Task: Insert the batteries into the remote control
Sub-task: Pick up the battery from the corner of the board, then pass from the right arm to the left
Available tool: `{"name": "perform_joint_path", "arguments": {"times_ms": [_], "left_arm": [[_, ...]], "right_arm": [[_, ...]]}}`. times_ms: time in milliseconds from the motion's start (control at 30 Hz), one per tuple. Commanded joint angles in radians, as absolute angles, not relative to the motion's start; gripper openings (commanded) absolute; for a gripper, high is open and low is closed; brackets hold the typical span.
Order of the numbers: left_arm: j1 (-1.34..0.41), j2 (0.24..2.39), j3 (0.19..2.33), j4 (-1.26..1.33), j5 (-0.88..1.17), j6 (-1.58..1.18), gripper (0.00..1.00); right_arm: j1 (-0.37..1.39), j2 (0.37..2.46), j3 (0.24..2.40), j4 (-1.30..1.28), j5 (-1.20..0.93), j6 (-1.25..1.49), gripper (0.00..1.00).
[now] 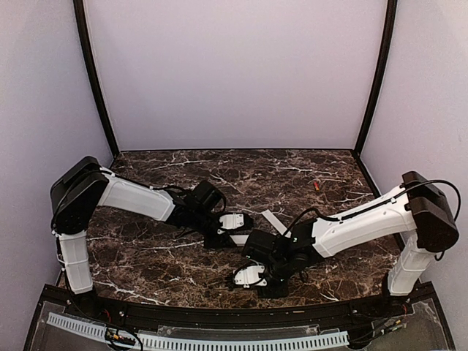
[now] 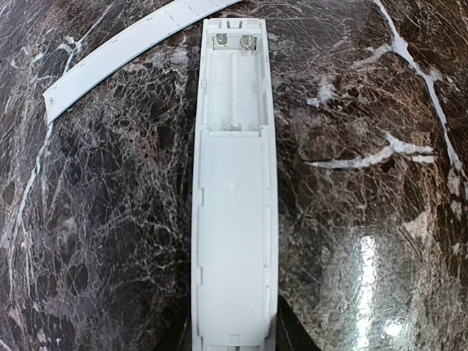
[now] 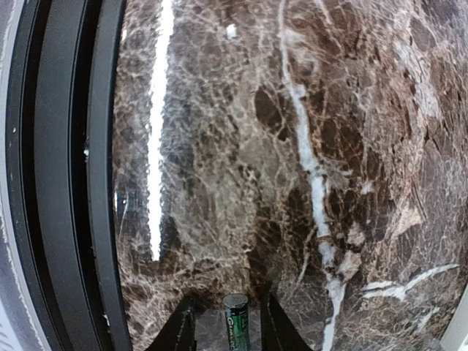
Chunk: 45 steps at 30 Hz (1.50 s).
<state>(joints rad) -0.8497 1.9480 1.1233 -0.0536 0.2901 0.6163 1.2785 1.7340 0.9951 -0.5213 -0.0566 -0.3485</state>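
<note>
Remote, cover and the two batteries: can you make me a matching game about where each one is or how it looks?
1 remote
2 cover
3 red battery
4 green battery

A between the right gripper's fingers
B alone on the table, far right
C battery slot open and empty
D flat beside the remote's slot end

Pairs: 1-C, 2-D, 3-B, 4-A

You see the remote control (image 2: pixel 234 241) lying flat with its recess up: a long white bar whose open battery bay at one end is empty, two metal contacts showing. A red battery (image 1: pixel 316 184) lies far right. A green-and-dark battery (image 3: pixel 236 322) sits between the right gripper's (image 3: pixel 228 330) fingers.
</note>
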Motion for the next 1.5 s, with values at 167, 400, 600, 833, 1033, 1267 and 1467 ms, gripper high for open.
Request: {"name": "perform_joint_path", "arguments": {"times_ms": [167, 400, 600, 833, 1033, 1267, 1467], "left_arm": [[-0.842, 1.986, 1.122, -0.146, 0.253, 0.625, 0.2], [-0.842, 1.991, 1.129, -0.162, 0.262, 0.631, 0.2], [-0.841, 1.991, 1.132, -0.166, 0.264, 0.627, 0.26], [-0.842, 1.985, 1.14, -0.158, 0.215, 0.586, 0.53], [-0.842, 1.891, 1.087, -0.079, 0.213, 0.579, 0.67], [-0.842, 1.701, 0.994, 0.056, 0.281, 0.534, 0.69], [-0.843, 1.47, 0.917, 0.253, 0.44, 0.347, 0.69]], "right_arm": [[1.26, 1.761, 1.004, -0.595, -0.067, -0.345, 0.17], [1.257, 1.765, 1.019, -0.625, -0.07, -0.336, 0.0], [1.247, 1.73, 1.031, -0.616, -0.079, -0.302, 0.0], [1.218, 1.61, 1.032, -0.583, -0.101, -0.235, 0.0], [1.177, 1.447, 1.014, -0.504, -0.112, -0.158, 0.0], [1.129, 1.2, 0.99, -0.291, -0.085, -0.005, 0.0], [1.114, 1.048, 0.95, -0.022, 0.049, 0.138, 0.0]]}}
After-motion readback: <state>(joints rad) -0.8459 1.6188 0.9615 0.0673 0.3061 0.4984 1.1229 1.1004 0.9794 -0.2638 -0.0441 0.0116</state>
